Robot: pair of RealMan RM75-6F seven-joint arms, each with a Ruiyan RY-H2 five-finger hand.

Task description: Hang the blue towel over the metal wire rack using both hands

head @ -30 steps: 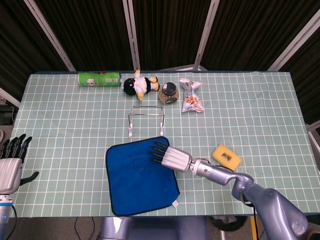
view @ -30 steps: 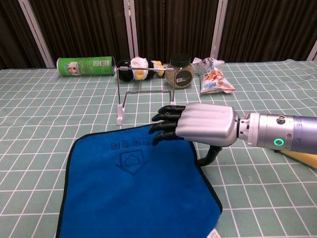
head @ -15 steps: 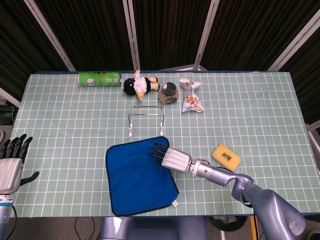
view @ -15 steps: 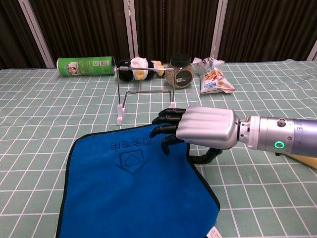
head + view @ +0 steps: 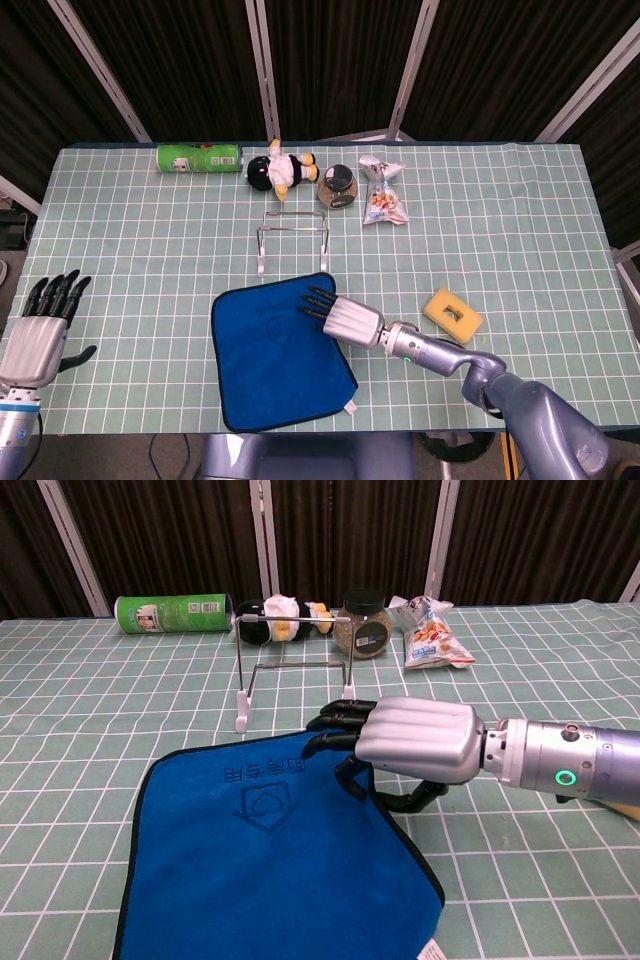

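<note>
Blue towel (image 5: pixel 278 355) flat on tabletop (image 5: pixel 520 240), right robot hand (image 5: pixel 405 742) apparently pinching its far-right corner — contact partly hidden, left robot hand (image 5: pixel 42 325) released, fingers spread, wire rack (image 5: pixel 295 670) just beyond.

The blue towel (image 5: pixel 260 855) near the counter's front edge carries an embossed mark: a row of four characters, seen upside down in the chest view and too faint to read, above a house-shaped emblem with a heart-like figure. The green can (image 5: pixel 173 613) at the far edge, the jar (image 5: pixel 362 625) and the snack bag (image 5: pixel 430 632) bear print too small to read.
</note>
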